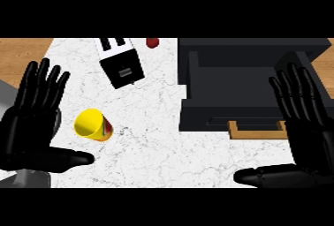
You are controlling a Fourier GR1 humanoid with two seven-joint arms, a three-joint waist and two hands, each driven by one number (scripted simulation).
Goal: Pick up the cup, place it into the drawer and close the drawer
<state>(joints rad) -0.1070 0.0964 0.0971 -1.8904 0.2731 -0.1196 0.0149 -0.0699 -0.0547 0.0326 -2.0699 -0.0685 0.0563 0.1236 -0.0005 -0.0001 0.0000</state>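
**Mia:** What do the hands look like?

**Ben:** Both are black and shiny. The left hand is at the left side, flat, with long straight fingers pointing up and a little spread. Its thumb sticks out sideways to the right. It holds nothing.

**Mia:** And the other one?

**Ben:** The right hand is at the right side, the same way: fingers straight and a bit apart, thumb out to the left. Nothing is in it either. It shows in front of the right side of the drawer.

**Mia:** Where is the cup?

**Ben:** The cup stands upright on the counter, just right of the left hand and not touching it. It is yellow and smooth, with a round mouth facing up. Near its bottom I see a bit of red.

**Mia:** What is the counter like?

**Ben:** The counter is white stone with thin grey lines, like marble. Brown wood shows at the top left corner.

**Mia:** And the drawer?

**Ben:** The drawer is a dark boxy thing with flat walls and square corners, open on top. It has a light wooden handle at the front, shaped like a square loop.

**Mia:** Anything else?

**Ben:** A black and white toaster sits tilted above the cup. Beside it is a small red thing; I cannot tell what.
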